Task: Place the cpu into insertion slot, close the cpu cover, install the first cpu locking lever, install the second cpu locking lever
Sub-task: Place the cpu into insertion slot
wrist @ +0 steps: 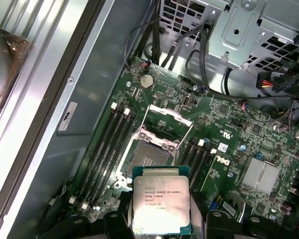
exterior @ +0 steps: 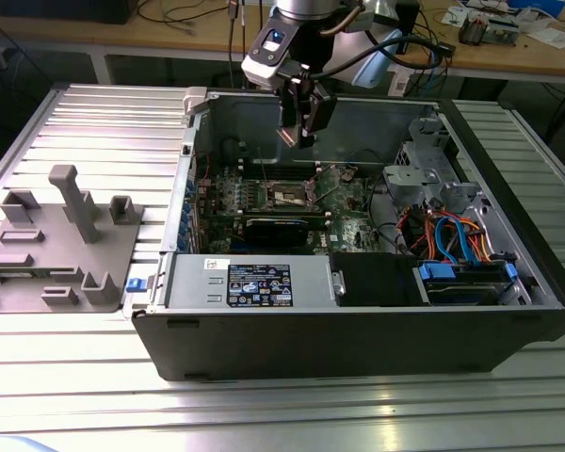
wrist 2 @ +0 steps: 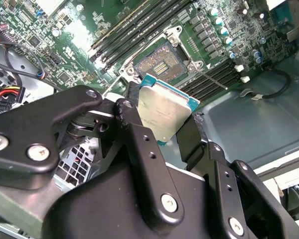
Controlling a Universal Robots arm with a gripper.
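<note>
- Small flat square cpu [wrist 2: 165,110] with a silvery-grey metal top and a teal-green rim, pinched by two opposite edges in the black two-finger hand [wrist 2: 164,122]. Black fingers [wrist 2: 137,134] closed just to the chip's width, nothing else in the grip.
- Same grip in the first wrist view: hand [wrist: 162,224] down low, cpu [wrist: 161,204] with its printed metal face toward the camera.
- Chip up in the air over the open case, not touching the board, hanging close above the socket area.
- In the exterior view, hand [exterior: 297,137] up around rim height by the far wall of the big black-and-grey metal computer case [exterior: 358,348].
- Small square insertion slot [wrist: 148,152] with a dark centre and thin silvery rim, uncovered on the green circuit board [wrist: 229,129]. Visible in the second wrist view too [wrist 2: 162,60], just past the chip's top corner.
- Thin square silvery cpu cover [wrist: 170,115] flipped up off the slot, green board visible through its window.
- Long black memory slots [wrist: 112,144] running along both sides of the slot.
- Case lying on its side mid-way across the ribbed aluminium desk [exterior: 75,377].
- Grey power supply box [exterior: 254,282] with a label along the case's near wall.
- Grey plastic fixture tray [exterior: 56,254] by the desk's edge on the exterior view's left.
</note>
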